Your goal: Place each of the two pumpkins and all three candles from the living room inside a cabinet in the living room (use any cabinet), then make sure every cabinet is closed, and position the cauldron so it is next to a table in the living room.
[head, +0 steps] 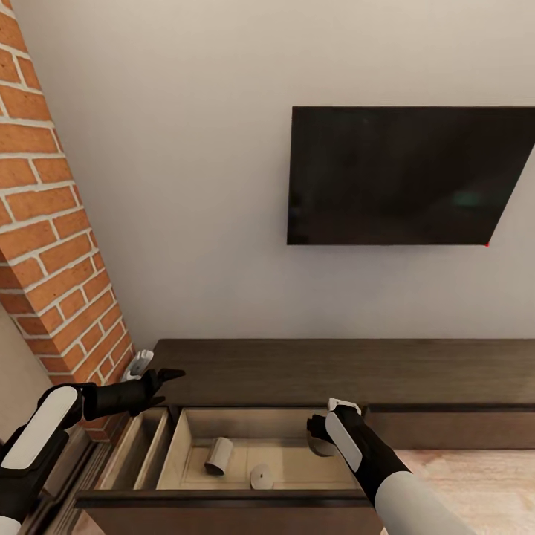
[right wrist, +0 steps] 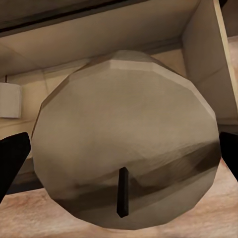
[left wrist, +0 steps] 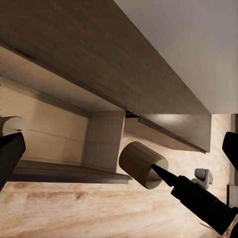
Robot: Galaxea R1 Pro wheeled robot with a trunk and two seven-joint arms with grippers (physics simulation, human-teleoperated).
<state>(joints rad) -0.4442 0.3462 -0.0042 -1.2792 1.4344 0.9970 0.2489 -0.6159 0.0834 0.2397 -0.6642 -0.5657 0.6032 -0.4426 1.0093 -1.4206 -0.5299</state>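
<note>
The cabinet (head: 334, 371) runs along the wall, with one pale drawer (head: 223, 423) pulled out toward me. Two pale candles rest in the drawer: one lies on its side (head: 219, 455), the other stands with its wick up (head: 261, 476). My right gripper (head: 324, 437) hangs over the drawer's right end, shut on a third candle (right wrist: 124, 144) that spans the gap between its fingers (right wrist: 12, 158). That candle (left wrist: 141, 163) also appears in the left wrist view, in the air beside the drawer's side wall. My left gripper (head: 169, 377) hovers open over the cabinet's left end.
A brick column (head: 52, 223) stands at the left, close to my left arm. A dark TV (head: 409, 174) hangs on the wall above the cabinet. The small grey piece by the column is part of my left wrist. Wood floor (head: 475, 475) lies to the right.
</note>
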